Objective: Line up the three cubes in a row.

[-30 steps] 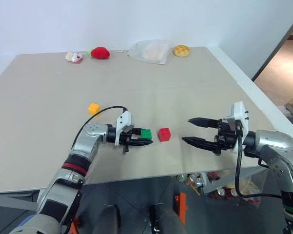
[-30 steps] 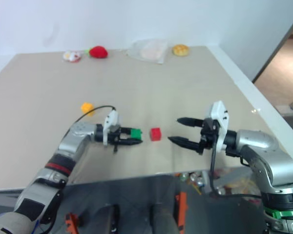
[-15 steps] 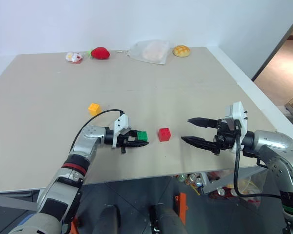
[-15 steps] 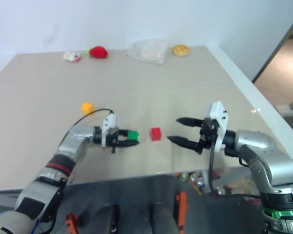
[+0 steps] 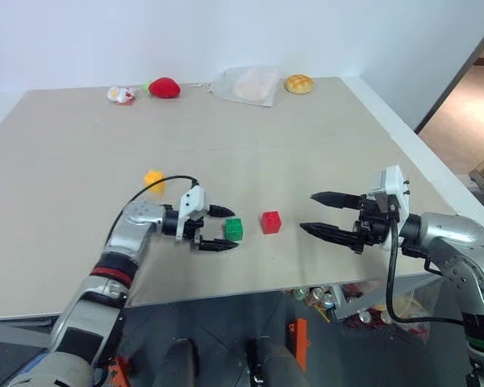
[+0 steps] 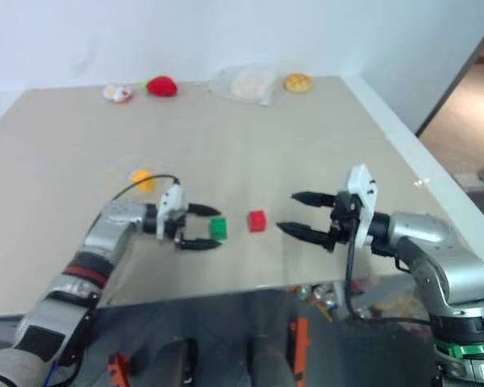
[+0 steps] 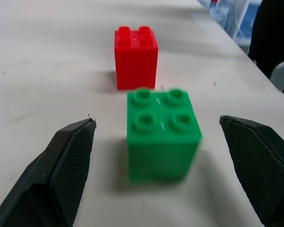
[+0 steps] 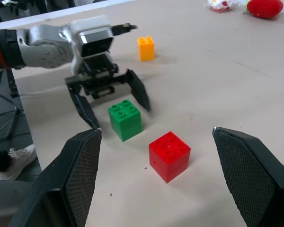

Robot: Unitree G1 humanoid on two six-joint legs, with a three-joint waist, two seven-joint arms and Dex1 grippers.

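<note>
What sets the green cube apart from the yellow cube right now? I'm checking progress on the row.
The green cube sits beside the red cube, between the left claw's open fingers; the yellow cube stands alone, farther back. Green versus yellow in colour. Both are studded bricks resting upright on the table.

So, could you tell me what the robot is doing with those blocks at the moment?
The robot is lining up three toy blocks on the table. Its left tool stands open around the green block, which sits on the table just beside the red block. The yellow block lies apart, farther back on the left, not yet in the row. The right tool hangs open to the right of the red block, holding nothing.
</note>
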